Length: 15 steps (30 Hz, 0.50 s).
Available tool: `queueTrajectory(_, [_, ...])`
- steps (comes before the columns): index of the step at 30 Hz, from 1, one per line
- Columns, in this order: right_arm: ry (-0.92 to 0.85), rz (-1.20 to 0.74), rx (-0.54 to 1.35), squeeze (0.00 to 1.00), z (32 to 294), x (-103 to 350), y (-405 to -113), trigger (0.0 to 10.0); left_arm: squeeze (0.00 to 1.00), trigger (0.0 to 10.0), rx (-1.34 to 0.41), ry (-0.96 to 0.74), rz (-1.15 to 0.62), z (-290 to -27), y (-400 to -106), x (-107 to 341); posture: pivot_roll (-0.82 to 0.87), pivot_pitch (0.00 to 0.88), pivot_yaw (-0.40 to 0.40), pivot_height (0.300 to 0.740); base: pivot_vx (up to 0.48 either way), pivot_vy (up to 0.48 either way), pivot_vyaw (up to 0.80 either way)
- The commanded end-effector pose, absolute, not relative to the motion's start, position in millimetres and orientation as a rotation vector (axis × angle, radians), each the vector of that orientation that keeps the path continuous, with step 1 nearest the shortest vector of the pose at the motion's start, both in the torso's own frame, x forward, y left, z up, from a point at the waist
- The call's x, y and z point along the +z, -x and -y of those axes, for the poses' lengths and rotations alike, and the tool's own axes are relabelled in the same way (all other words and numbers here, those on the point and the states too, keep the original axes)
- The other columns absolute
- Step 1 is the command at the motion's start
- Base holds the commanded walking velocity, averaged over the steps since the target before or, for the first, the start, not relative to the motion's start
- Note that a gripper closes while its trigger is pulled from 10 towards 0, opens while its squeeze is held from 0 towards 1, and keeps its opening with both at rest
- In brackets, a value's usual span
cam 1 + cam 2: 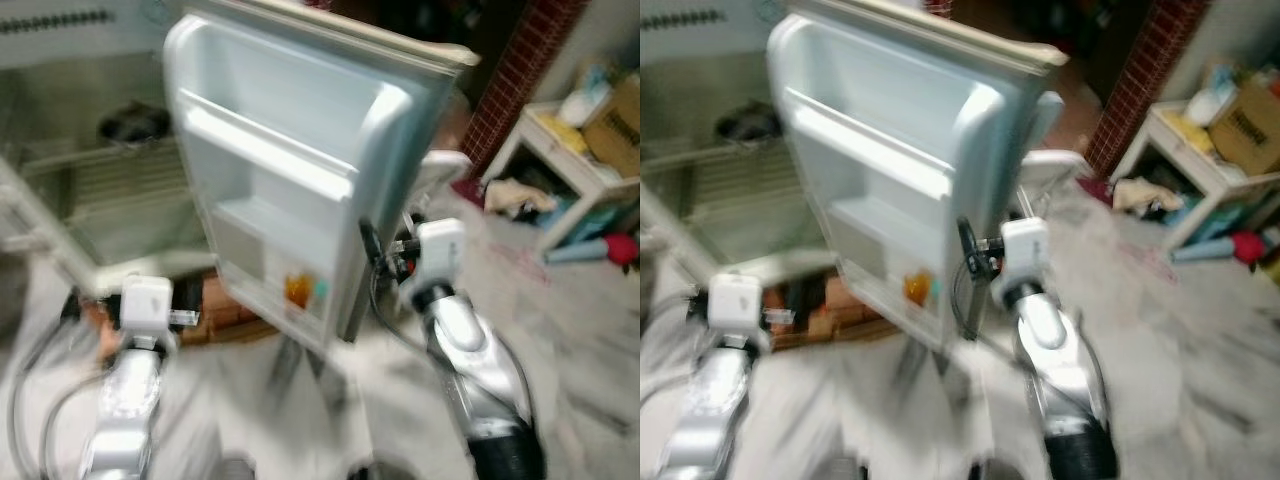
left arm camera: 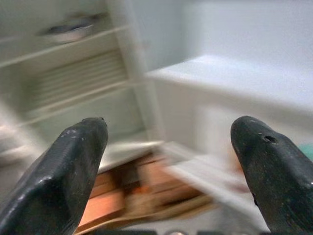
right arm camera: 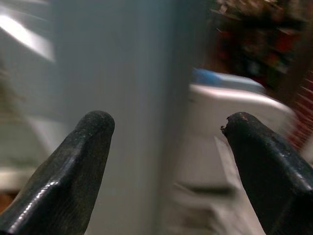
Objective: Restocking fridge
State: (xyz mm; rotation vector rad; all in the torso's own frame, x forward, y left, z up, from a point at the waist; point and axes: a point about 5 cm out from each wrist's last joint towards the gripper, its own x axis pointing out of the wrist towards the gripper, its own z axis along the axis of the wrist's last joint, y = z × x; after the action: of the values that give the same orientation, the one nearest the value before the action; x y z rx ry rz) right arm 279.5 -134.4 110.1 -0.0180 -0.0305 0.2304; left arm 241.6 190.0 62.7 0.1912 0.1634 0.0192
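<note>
Blur smears all four views, so fine detail is hard to read. The fridge (image 1: pixel 110 190) stands open, and its door (image 1: pixel 300 170) swings out toward the camera, inner face showing: pale white-blue plastic with moulded shelves. Low on the door sits a small orange item (image 1: pixel 297 289) with something teal beside it; what they are cannot be told. Left of the door, the fridge cavity shows a wire shelf (image 1: pixel 130 185) and a dark bowl-like shape (image 1: pixel 133 124) on an upper shelf, too soft to name for sure. Below the cavity, brown-orange shapes (image 1: pixel 215 305) lie at the fridge's foot, partly hidden by the left arm and the door's lower edge.

The left end effector (image 2: pixel 171 161) hovers in front of the fridge's lower part, to the left of the door, its fingers (image 2: pixel 73 161) spread wide apart with nothing between them. The right end effector (image 3: pixel 166 161) is at the door's outer edge, right of it, fingers likewise well apart and empty; whether it touches the door cannot be made out.

Right of the door, well apart, a white shelf unit (image 1: pixel 575 170) carries a cardboard box (image 1: pixel 615 125) and clutter, beside a red brick pillar (image 1: pixel 520 70). The floor (image 1: pixel 590 340) is pale marble.
</note>
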Motion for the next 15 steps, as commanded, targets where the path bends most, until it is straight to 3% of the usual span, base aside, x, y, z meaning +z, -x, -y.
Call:
queueTrajectory(1, [-0.013,0.038,0.285,0.0,127.0,114.4,-281.0,10.0,0.0,10.0,0.025,-0.2,-0.152,-195.9,-241.3,66.5,0.0,0.074,-0.036,0.74,0.0,0.0,0.0])
queueTrajectory(5, [-0.033,-0.026,0.392,0.0,125.1,106.9,-280.6,10.0,0.0,10.0,0.036,-0.19,-0.149,-197.5,-240.7,66.9,0.0,0.075,-0.035,0.74,0.0,0.0,0.0])
queueTrajectory(15, [0.028,0.03,0.322,0.0,138.3,115.4,-297.9,10.0,0.0,10.0,0.131,-0.129,-0.163,-213.9,-233.0,65.3,0.01,0.078,-0.036,0.74,0.0,0.0,0.08])
